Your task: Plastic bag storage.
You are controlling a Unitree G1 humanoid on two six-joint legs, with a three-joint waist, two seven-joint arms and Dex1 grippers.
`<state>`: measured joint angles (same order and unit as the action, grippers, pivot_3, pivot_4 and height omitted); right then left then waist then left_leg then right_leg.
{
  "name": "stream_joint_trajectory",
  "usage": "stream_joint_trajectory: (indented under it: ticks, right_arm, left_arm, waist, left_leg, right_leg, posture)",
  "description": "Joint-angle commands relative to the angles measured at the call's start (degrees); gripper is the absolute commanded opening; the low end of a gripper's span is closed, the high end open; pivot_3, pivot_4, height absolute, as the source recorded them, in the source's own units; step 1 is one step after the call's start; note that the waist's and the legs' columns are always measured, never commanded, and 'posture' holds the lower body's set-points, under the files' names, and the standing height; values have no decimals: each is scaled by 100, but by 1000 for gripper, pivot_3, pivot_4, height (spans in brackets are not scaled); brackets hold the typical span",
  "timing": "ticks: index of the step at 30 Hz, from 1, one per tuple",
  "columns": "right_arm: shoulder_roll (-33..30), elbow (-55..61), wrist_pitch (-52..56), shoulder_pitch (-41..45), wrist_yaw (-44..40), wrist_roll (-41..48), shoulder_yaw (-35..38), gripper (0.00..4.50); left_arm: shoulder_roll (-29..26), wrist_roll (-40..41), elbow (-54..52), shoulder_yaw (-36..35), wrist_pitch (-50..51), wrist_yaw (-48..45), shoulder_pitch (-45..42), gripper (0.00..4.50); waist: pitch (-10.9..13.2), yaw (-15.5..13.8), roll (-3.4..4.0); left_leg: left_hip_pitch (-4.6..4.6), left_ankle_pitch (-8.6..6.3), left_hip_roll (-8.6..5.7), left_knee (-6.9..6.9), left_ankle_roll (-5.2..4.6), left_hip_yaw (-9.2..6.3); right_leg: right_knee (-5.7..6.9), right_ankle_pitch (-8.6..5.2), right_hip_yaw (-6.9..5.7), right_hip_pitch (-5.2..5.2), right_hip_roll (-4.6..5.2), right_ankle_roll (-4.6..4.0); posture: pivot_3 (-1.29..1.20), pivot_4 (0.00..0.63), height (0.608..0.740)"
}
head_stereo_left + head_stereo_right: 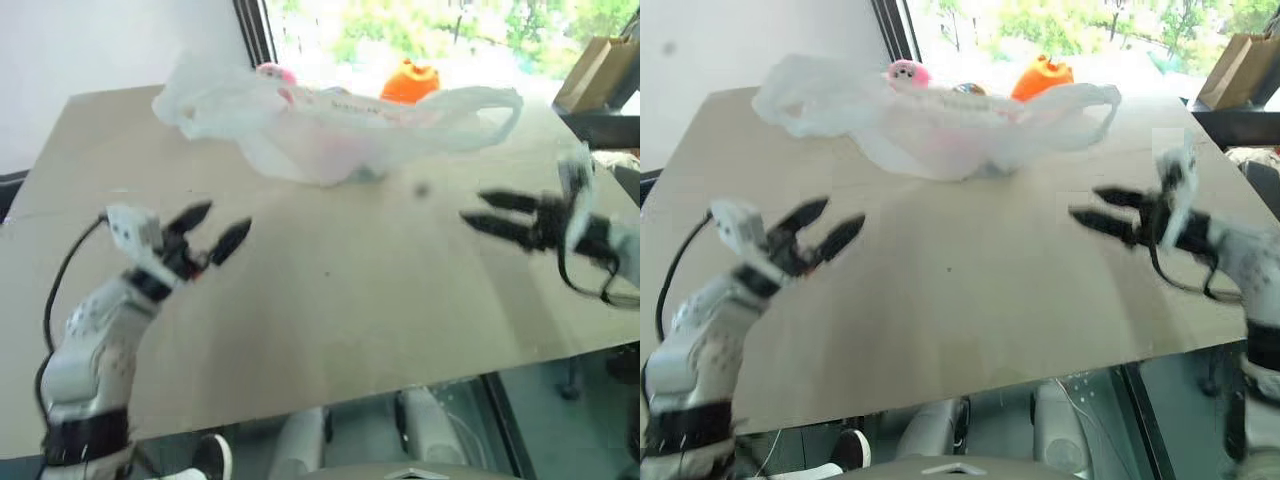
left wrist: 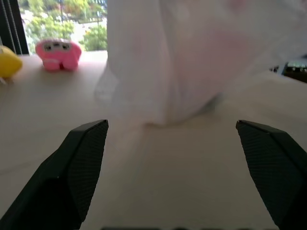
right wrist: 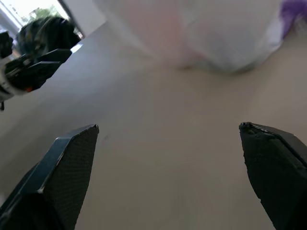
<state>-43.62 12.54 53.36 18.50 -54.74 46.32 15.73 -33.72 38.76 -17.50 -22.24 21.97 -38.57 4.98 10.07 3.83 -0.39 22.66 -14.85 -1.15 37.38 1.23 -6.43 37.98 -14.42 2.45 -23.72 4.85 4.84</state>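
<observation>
Daylight poured in from the window (image 1: 400, 30) along the top of the frame, washing it out to glare. The desk (image 1: 330, 290) was evenly lit. The right gripper (image 1: 480, 218) was smeared by motion blur.

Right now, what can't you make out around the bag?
- Contents of the plastic bag: head views, the crinkled film lets through a pink blur, nothing more.
- Pink toy and orange object: head views, lower parts hidden behind the bag.
- Yellow object: left wrist view, cut off by the frame edge.
- Purple item: right wrist view, blurred, partly behind the bag.
- Right gripper: head views, motion-blurred.
</observation>
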Motion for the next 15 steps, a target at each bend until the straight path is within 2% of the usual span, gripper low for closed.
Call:
stream_joint_trajectory:
  ticks: [1,4,9,12,15]
  right_arm:
    - [-14,360,-785,-693,-76,-461,-92,4470]
    - [372,39,-2118,-1357,-66,-1159,-199,4470]
    - [866,-752,-4053,-1729,-295,-1846,-155,4470]
    - [895,-1134,-4550,-1812,-363,-2037,-167,4470]
    - [893,-1327,-4604,-1860,-330,-2052,-192,4470]
  left_arm:
    - [80,-374,-624,75,-57,182,737,4500]
    - [398,-1038,-778,445,-468,432,1427,4500]
    - [824,-1669,-766,848,-1198,492,1984,4500]
    - [977,-1872,-811,945,-1324,681,2041,4500]
    - [1108,-1889,-884,974,-1402,777,1965,4500]
  waist:
    - [2,-74,-2]
    - [-3,-166,-14]
    - [-2,-194,-26]
    - [-3,-191,-25]
    - [-3,-190,-25]
  left_leg:
    - [-33,-3,1,0,-5,0]
    - [-122,-3,12,4,-7,18]
    - [-180,-3,24,5,-7,23]
    - [-186,-3,32,-3,-6,22]
    - [-186,-4,35,-8,-6,18]
  right_leg:
    - [-3,-1,0,34,-2,0]
    - [-15,-32,5,125,-6,6]
    - [-25,-32,9,187,-15,6]
    - [-26,-23,9,188,-22,1]
    - [-27,-7,8,188,-27,-1]
  posture:
    - [0,150,740]
    - [0,150,740]
    - [0,150,740]
    - [0,150,740]
    - [0,150,740]
